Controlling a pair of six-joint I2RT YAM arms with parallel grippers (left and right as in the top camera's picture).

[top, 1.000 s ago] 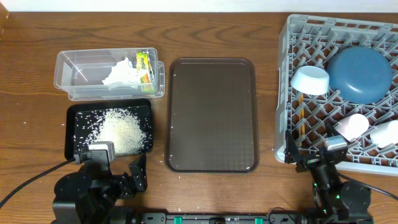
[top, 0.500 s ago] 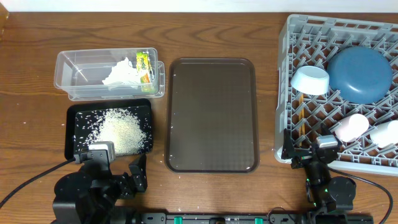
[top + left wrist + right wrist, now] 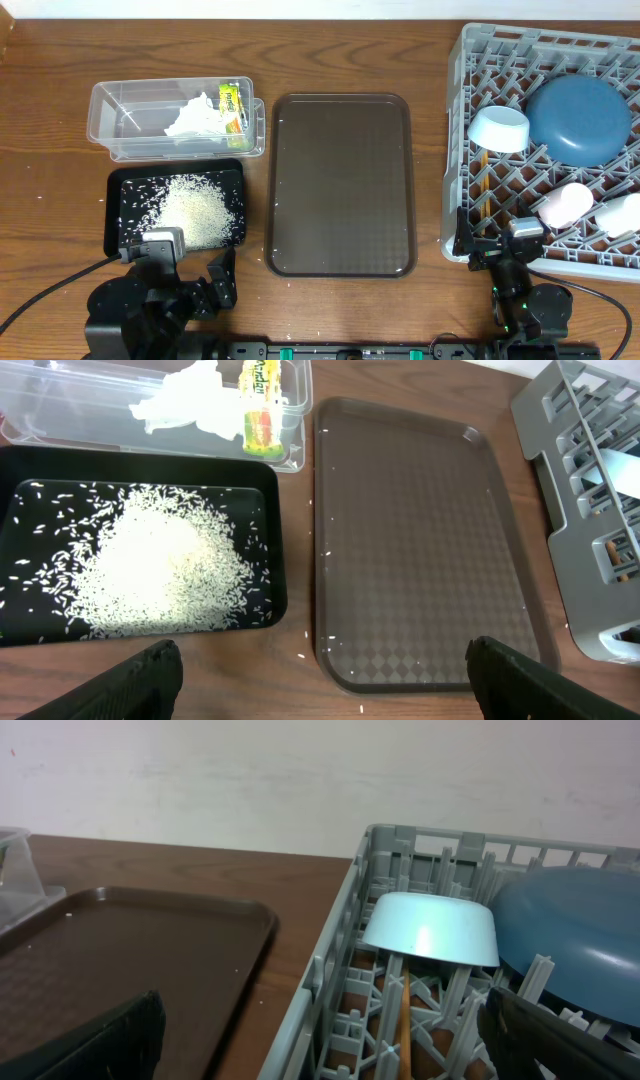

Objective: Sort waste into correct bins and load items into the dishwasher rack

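Note:
The grey dishwasher rack (image 3: 458, 130) at the right holds the dark blue bowl (image 3: 580, 118), the white bowl (image 3: 498, 128), the pink cup (image 3: 565, 204), the whitish cup (image 3: 620, 213) and the chopsticks (image 3: 482, 185). The clear tub (image 3: 120, 108) holds the white tissue (image 3: 192, 120) and the snack wrapper (image 3: 233, 106). The black tray (image 3: 115, 190) holds the rice (image 3: 195, 208). My left gripper (image 3: 325, 680) is open and empty at the front edge below the black tray. My right gripper (image 3: 320, 1035) is open and empty at the rack's front left corner.
A large brown serving tray (image 3: 340, 185) lies bare in the middle between the bins and the rack. A few stray rice grains (image 3: 308, 653) lie on the wood by its front left corner. The rack shows in the right wrist view (image 3: 345, 935).
The right arm came down at the rack between the earliest frame and half a second ago. It has been still since. The left arm has not moved.

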